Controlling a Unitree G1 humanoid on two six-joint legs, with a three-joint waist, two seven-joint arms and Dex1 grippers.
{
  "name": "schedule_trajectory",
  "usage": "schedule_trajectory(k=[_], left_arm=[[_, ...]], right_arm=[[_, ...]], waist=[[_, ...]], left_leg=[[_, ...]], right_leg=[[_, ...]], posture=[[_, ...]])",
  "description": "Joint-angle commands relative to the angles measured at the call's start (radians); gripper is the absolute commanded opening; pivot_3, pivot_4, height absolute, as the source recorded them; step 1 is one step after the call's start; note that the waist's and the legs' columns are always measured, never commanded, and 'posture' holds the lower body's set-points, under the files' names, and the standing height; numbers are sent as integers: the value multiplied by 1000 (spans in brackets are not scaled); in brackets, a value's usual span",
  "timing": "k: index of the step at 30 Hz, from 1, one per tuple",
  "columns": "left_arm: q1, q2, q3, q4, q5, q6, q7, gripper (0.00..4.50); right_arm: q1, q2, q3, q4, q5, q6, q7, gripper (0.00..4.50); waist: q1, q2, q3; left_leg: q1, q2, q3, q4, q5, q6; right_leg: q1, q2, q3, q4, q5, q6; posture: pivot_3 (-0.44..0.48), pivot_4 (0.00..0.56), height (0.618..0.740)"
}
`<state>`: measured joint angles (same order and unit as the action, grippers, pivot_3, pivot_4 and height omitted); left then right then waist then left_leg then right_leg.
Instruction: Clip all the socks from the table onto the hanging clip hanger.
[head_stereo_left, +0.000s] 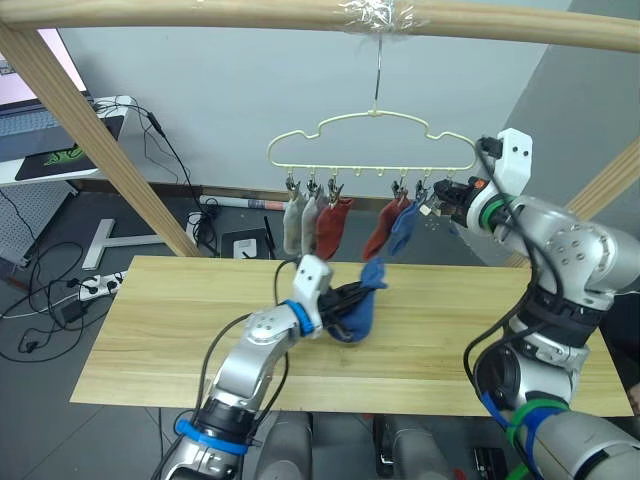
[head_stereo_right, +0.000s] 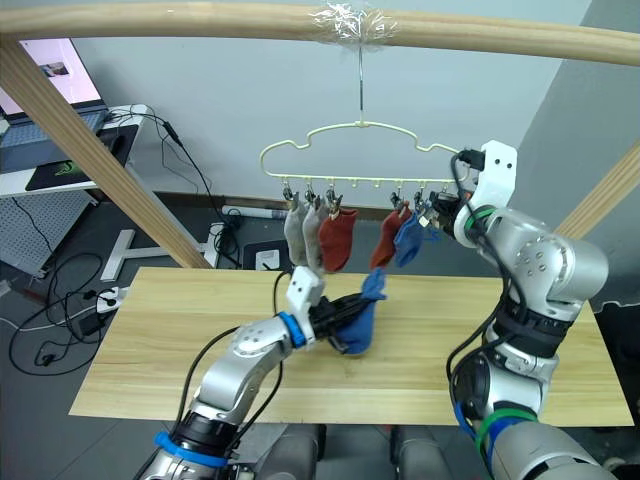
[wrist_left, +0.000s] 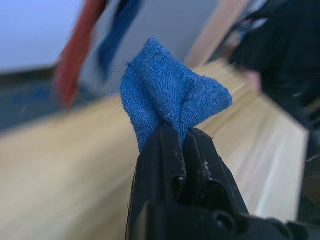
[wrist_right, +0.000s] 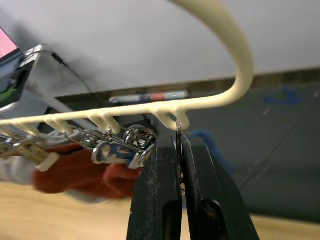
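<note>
While the left gripper (head_stereo_left: 345, 300) pinches the soft, floppy blue sock (head_stereo_left: 362, 308) mid-frame, the right gripper (head_stereo_left: 438, 197) squeezes the last clip (wrist_right: 177, 131).

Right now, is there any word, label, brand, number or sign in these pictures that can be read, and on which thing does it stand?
No text can be read.
Green logo on the dark mat: a mark, no readable letters.
Monitor screen: content too small to read.
Socks, clip hanger, table: no print visible.
</note>
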<state>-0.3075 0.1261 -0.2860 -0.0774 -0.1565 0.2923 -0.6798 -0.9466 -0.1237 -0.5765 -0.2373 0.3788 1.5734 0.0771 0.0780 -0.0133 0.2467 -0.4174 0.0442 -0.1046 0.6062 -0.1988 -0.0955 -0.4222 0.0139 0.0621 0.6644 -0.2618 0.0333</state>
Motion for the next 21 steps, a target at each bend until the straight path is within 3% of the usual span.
schedule_trajectory(k=[1, 8, 21], left_arm=[[-62, -58, -48, -46, 13, -42, 26, 29], [-162, -133, -51, 56, 51, -78, 110, 29], [-240, -153, -14, 191, 78, -121, 186, 29]], right_arm=[[-29, 6, -69, 22, 36, 41, -45, 0], [-24, -7, -83, 35, 142, 41, -128, 0], [-5, -61, -82, 56, 379, 41, -308, 0]], waist=[[0, 0, 0], [-7, 0, 0], [-23, 0, 0]], left_leg=[[0, 0, 0, 0, 0, 0], [0, 0, 1, 0, 0, 0], [-1, 0, 0, 1, 0, 0]], right_leg=[[0, 0, 0, 0, 0, 0], [0, 0, 1, 0, 0, 1], [0, 0, 0, 0, -1, 1]], posture=[[205, 236, 740], [187, 237, 740], [170, 236, 740]])
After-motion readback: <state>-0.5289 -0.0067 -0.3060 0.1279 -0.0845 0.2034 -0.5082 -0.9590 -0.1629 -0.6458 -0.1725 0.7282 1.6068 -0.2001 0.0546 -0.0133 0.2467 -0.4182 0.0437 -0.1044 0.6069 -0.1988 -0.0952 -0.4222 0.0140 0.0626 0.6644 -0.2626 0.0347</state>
